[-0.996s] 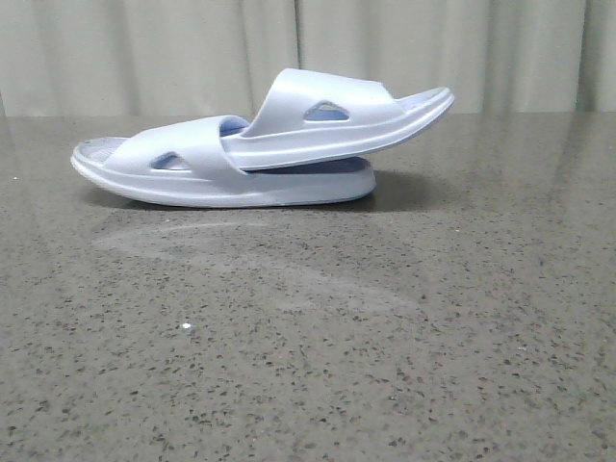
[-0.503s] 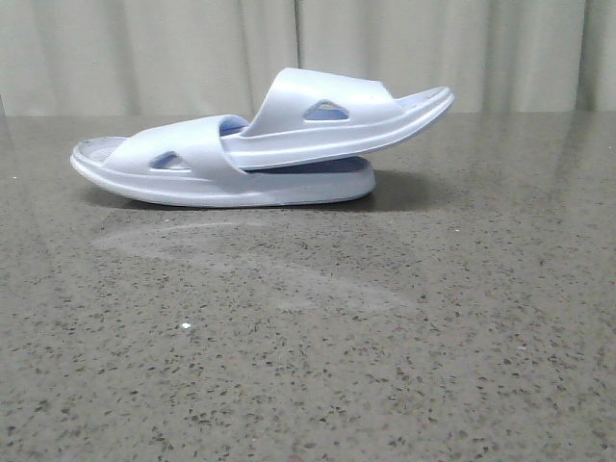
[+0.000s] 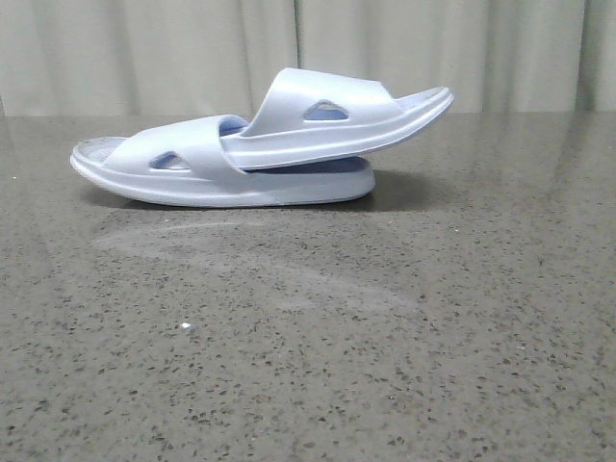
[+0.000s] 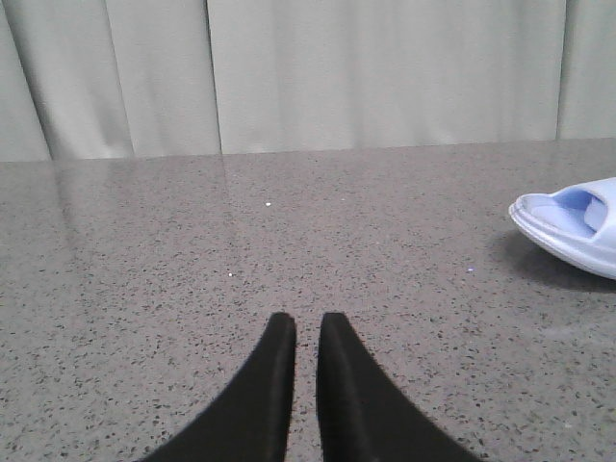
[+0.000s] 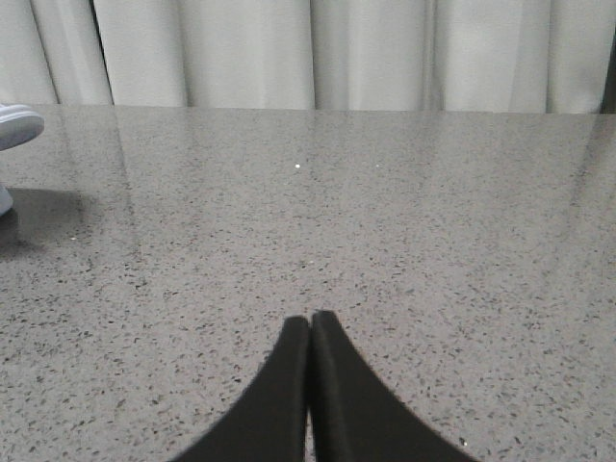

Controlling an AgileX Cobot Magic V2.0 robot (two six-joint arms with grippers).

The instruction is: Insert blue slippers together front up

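The blue slippers rest on the far side of the grey speckled table. The lower slipper (image 3: pixel 192 183) lies flat. The upper slipper (image 3: pixel 337 120) has one end tucked under the lower one's strap and its other end raised to the right. One end of the lower slipper (image 4: pixel 577 226) shows in the left wrist view, and a slipper tip (image 5: pixel 14 125) in the right wrist view. My left gripper (image 4: pixel 306 322) hovers over bare table, its fingers a narrow gap apart and empty. The right gripper (image 5: pixel 310 320) is shut on nothing. Neither gripper appears in the front view.
The speckled tabletop (image 3: pixel 308 337) stretches in front of the slippers, with a pale smear (image 3: pixel 250 255) on it. A pale curtain (image 3: pixel 144 48) hangs behind the table's far edge.
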